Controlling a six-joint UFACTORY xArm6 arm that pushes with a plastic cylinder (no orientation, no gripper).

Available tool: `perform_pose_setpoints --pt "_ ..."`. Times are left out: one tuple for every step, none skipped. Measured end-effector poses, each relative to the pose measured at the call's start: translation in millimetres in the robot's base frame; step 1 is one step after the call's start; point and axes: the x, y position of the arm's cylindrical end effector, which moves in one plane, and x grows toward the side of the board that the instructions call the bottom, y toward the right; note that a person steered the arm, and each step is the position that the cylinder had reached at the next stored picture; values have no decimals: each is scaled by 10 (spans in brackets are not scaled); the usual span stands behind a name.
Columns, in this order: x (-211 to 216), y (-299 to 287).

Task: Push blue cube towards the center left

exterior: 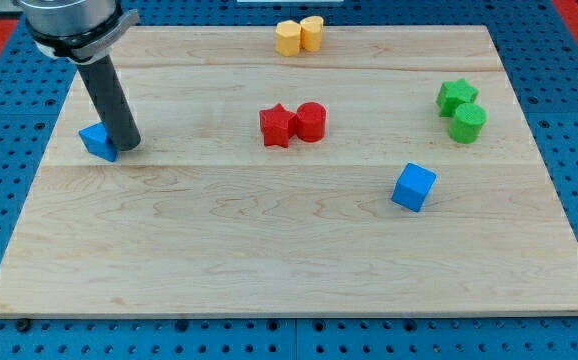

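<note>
The blue cube (413, 187) sits on the wooden board (289, 250) at the view's centre right, apart from the other blocks. My tip (129, 146) rests at the view's left side, touching the right side of a second, smaller blue block (98, 140), far to the left of the blue cube. The dark rod rises from there toward the view's top left.
A red star block (277, 126) and a red cylinder (311, 121) sit together at the centre. A green star (456, 96) and a green cylinder (467, 122) sit at the right. Two yellow blocks (299, 36) sit at the top edge.
</note>
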Motion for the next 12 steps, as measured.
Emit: perform_pose_setpoints --pt "0 -45" --pt "84 -25" --pt "363 360" --pt "666 945" --pt "965 1602" --pt "1218 2298" --pt "1350 3026" --pt "1350 3687" --pt "1175 3997" --pt "937 3993" --pt "871 3986" --pt "832 3820"
